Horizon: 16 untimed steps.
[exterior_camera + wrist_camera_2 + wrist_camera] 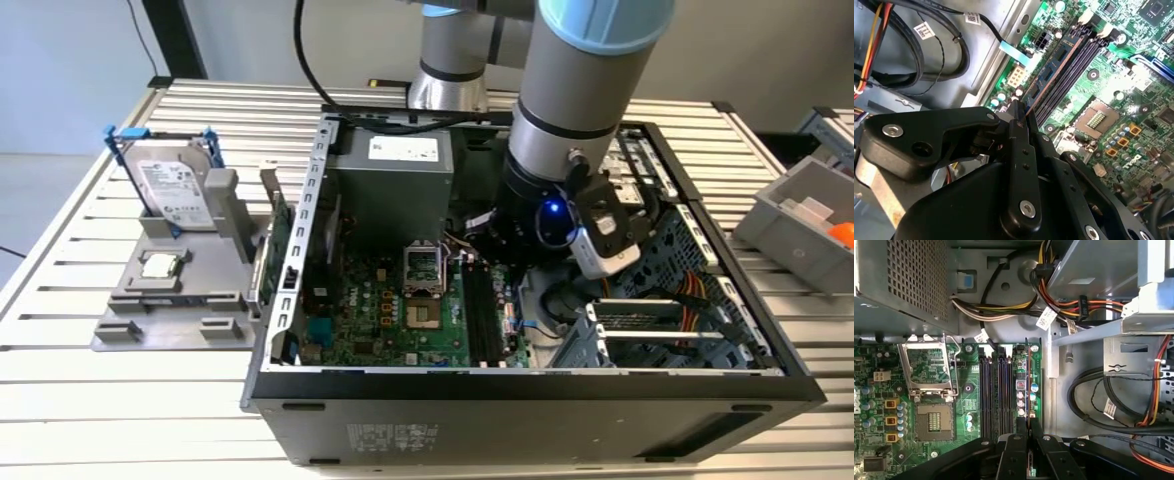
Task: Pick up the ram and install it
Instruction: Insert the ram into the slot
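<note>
One stick in play. Clenching the ram point(1029, 385) edge-on in the gripper point(1029, 440), pads pinching it near the middle; in the second wrist view, seeing the ram point(1051, 75) running out from the gripper point(1021, 117) along the line of the slots. Hanging it just above the motherboard, beside the black memory slots point(995, 390); judging it as not yet seated.

Doing this step well, by judgement:
- keeping the stick parallel to the chosen slot and upright, not tilted;
- checking that the end latches are standing open; cannot tell from here;
- pressing straight down, evenly along the length, since pressing at one end is risking a cocked entry.

Working room, exterior view as the dial, memory slots point(481, 315) at centre: processor socket point(424, 270) sitting near at 10 o'clock, drive bay and bundled cables point(667, 300) crowding in at 3 o'clock, arm point(587, 100) coming down from 12 o'clock. Tight on the cable side.

Resting the open case point(534, 385) on a slatted metal table point(134, 400). Hard drive point(180, 190) standing in a grey fixture well apart at 9 o'clock; grey bin point(801, 215) at 2 o'clock.
</note>
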Motion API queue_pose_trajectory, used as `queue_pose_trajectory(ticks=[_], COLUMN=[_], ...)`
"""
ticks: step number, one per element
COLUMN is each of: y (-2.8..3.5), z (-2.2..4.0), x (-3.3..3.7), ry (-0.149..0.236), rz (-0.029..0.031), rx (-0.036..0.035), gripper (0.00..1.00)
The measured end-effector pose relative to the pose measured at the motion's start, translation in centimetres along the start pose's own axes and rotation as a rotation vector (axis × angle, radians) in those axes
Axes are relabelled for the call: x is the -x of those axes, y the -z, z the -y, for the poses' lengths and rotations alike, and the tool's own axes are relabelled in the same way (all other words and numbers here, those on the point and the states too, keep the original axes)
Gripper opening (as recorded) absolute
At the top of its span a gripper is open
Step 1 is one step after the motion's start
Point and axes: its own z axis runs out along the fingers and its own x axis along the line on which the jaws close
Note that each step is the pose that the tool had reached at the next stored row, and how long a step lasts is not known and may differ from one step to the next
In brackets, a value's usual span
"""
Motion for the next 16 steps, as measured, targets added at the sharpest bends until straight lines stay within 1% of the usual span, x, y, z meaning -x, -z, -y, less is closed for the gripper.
queue_pose_trajectory(ticks=[9,16], y=[-1.03,-1.32], z=[0.08,0.16], x=[-0.06,-0.16], ry=[0.009,0.011], rz=[-0.0002,-0.0002], rx=[0.0004,-0.0007], gripper=[0.00,0.00])
